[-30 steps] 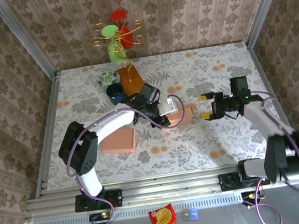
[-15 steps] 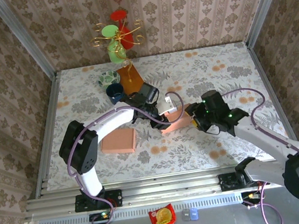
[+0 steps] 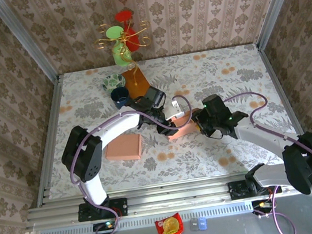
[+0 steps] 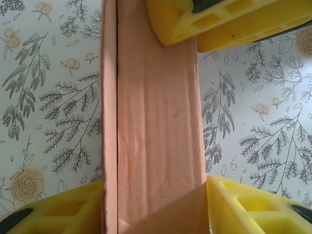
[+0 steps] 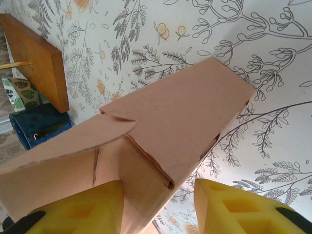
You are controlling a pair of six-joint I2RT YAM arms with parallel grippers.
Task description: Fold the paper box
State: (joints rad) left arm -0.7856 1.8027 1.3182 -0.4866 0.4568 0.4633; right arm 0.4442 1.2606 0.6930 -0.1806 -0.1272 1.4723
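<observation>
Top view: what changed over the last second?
The right gripper moved a short way left to the paper box and now straddles its end, jaws not yet closed. The left gripper kept its hold on the box; the flat pink piece and cups stayed put.

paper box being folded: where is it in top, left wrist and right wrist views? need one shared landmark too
Top external: paper box sits just right of the table's centre.
Left wrist: paper box is a vertical band through the middle, top to bottom.
Right wrist: paper box runs from centre to lower left.
Shared landmark: floral table cover beneath it.
</observation>
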